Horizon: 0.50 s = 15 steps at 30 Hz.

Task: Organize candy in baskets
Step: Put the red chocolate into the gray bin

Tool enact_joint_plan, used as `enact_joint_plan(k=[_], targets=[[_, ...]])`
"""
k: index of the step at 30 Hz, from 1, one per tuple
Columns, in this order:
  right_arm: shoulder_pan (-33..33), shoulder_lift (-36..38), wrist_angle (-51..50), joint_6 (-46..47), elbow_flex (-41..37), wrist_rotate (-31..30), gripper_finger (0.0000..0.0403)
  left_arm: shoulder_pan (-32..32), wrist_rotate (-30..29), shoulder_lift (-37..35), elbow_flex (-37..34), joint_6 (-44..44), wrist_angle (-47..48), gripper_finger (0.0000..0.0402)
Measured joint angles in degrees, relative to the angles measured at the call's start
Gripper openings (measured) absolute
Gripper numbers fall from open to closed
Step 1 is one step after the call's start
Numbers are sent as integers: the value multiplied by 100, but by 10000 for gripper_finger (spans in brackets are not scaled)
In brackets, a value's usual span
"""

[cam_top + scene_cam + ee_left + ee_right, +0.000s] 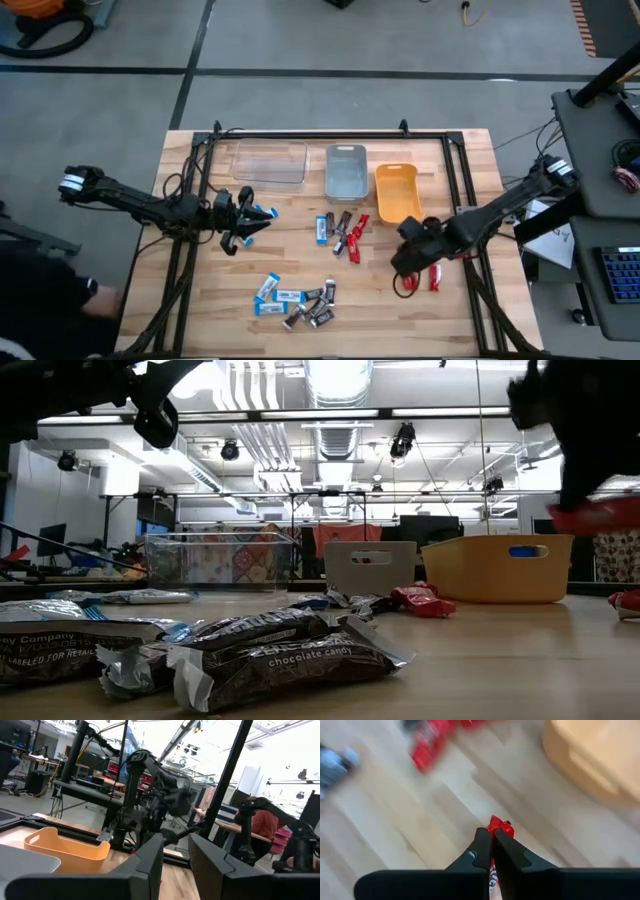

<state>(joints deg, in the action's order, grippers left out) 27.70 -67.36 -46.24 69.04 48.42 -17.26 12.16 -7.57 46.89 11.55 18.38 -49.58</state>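
right pincer [491,836]: fingers together, clamped on the body of a red candy [498,826]; only a small tip of wrapper shows past the fingertips. in the high view it sits over the worktop [200,300] just in front of the orange bin [397,192].
left pincer [243,222]: over the left part of the worktop, in front of the clear bin [270,162], by a blue candy [264,212]; whether it holds that piece cannot be told; its fingers stand part open.
bins: clear, grey [346,170] and orange stand in a row at the far side; none shows candy inside.
loose candy: a mixed cluster [340,230] near the middle, another pile [295,300] nearer the front, and a second red piece [435,277] beside the right pincer.
risk 1, slip: the grip is on the candy's body; a quick swing toward the bin could let the foil slide free and drop short.
risk 2, rim strike: the orange bin is light and close; a low carry could catch its wall and shove or tip it.
risk 3, wrong bin: the grey bin stands just beside the orange one; a release off to that side would mix kinds.
risk 4, sticking: crinkled foil may cling to one finger on release and fall outside the rim.
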Motion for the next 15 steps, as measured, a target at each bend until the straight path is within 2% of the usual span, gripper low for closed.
enact_joint_plan(k=[4, 8, 15], targets=[[-49, 245, 463, -592, 0, -720, 9, 0, 0, 0, 0, -9, -2, 77], [-258, 336, 1013, -1381, 0, -1193, 8, 0, 0, 0, 0, -36, -2, 77], [-1012, 344, 2160, -3124, 0, -1444, 8, 0, -1, 0, 0, -36, -2, 77]])
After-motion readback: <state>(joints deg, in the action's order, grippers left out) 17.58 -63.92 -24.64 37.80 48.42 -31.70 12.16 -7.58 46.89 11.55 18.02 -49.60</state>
